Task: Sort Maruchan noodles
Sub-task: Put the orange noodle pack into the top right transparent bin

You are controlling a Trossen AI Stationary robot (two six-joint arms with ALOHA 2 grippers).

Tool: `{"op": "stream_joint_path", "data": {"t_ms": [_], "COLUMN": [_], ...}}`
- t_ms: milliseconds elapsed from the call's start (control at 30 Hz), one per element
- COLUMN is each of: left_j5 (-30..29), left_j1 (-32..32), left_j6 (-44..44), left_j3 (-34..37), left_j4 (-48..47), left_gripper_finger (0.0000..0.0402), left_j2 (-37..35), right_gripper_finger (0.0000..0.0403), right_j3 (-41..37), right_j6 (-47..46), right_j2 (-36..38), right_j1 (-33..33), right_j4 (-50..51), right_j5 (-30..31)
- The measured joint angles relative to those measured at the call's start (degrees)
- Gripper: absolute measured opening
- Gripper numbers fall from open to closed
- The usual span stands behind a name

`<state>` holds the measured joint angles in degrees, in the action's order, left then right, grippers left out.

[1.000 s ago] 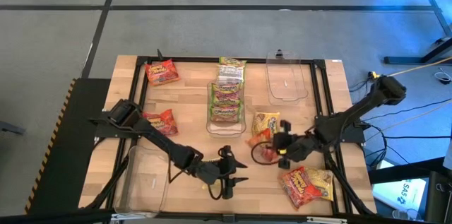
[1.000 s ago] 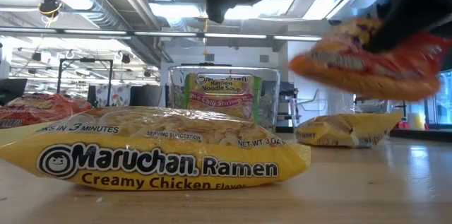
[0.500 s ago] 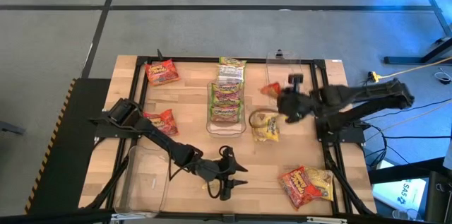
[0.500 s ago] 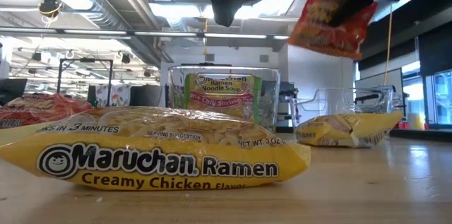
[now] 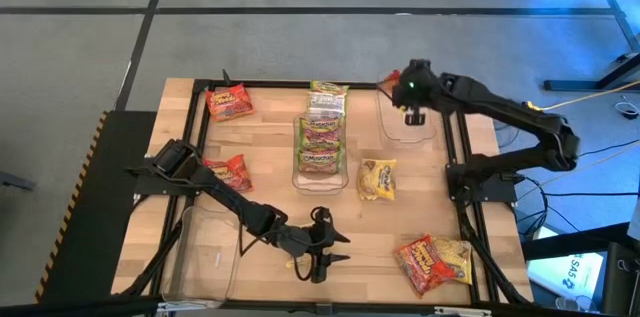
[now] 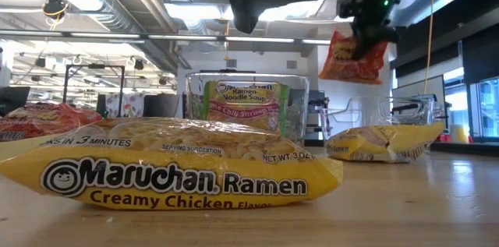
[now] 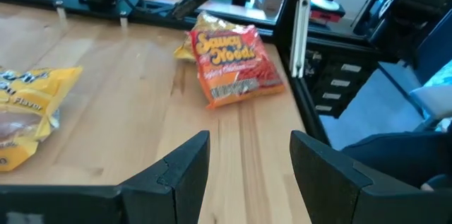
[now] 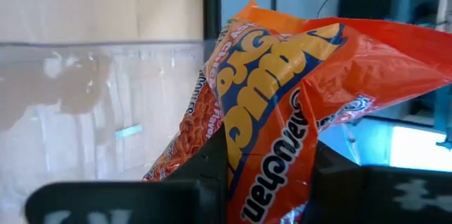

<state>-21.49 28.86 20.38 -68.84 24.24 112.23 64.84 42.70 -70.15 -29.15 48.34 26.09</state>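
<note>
The wooden table (image 5: pixel 270 157) carries everything, and the green-packet bin (image 5: pixel 320 162), a clear plastic bin standing at the table's middle, serves as the landmark. It holds several green Maruchan packets (image 5: pixel 320 142), with one more green packet (image 5: pixel 328 89) lying just beyond its far end. To its right and farther back stands an empty clear bin (image 5: pixel 407 129). A second clear bin (image 5: pixel 205 252) sits at the near left corner of the table.

The right gripper (image 5: pixel 412 107) hangs above the empty clear bin, its jaws pinched on an orange-red Maruchan packet (image 6: pixel 352 56) that dangles well above the table (image 8: pixel 282 118).

The left gripper (image 5: pixel 330 249) hovers above the table, near the table's front edge and in front of the green-packet bin, its jaws spread and holding nothing; its fingers (image 7: pixel 187 171) point across the wood.

A yellow Creamy Chicken packet (image 5: pixel 378 179) lies just right of the green-packet bin. Another yellow Creamy Chicken packet (image 6: pixel 168 173) lies close before the low camera. A red packet (image 5: pixel 228 104) lies far left of the landmark near the back corner, another red packet (image 5: pixel 227 171) in front of it. A red and yellow pair (image 5: pixel 435 262) lies at the near right corner.
</note>
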Motion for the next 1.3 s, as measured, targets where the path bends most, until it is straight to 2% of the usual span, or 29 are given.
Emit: {"op": "stream_joint_path", "data": {"t_ms": [267, 533, 667, 967, 1300], "left_j5": [0.0, 0.0, 0.0, 0.0, 0.1], "left_j1": [-0.4, -0.6, -0.6, -1.2, -1.2], "left_j6": [-0.5, -2.0, -3.0, -3.0, -3.0], "left_j3": [0.0, 0.0, 0.0, 0.0, 0.0], "left_j4": [1.5, 2.0, 2.3, 2.3, 2.3], "left_gripper_finger": [0.0190, 0.0190, 0.0190, 0.0190, 0.0190], "left_j2": [0.0, 0.0, 0.0, 0.0, 0.0], "right_gripper_finger": [0.0072, 0.0072, 0.0072, 0.0072, 0.0072], "right_j3": [0.0, -0.1, -2.9, -12.7, -16.6], "right_j6": [5.6, 9.3, 14.1, 25.2, 25.5], "right_j2": [-6.8, -14.0, -15.3, -15.3, -15.3], "right_j1": [-10.1, -15.7, -16.1, -16.8, -16.7], "right_j4": [-3.5, -6.8, -9.3, -24.1, -29.1], "right_j5": [-7.1, -8.7, -8.2, -6.3, -10.3]}}
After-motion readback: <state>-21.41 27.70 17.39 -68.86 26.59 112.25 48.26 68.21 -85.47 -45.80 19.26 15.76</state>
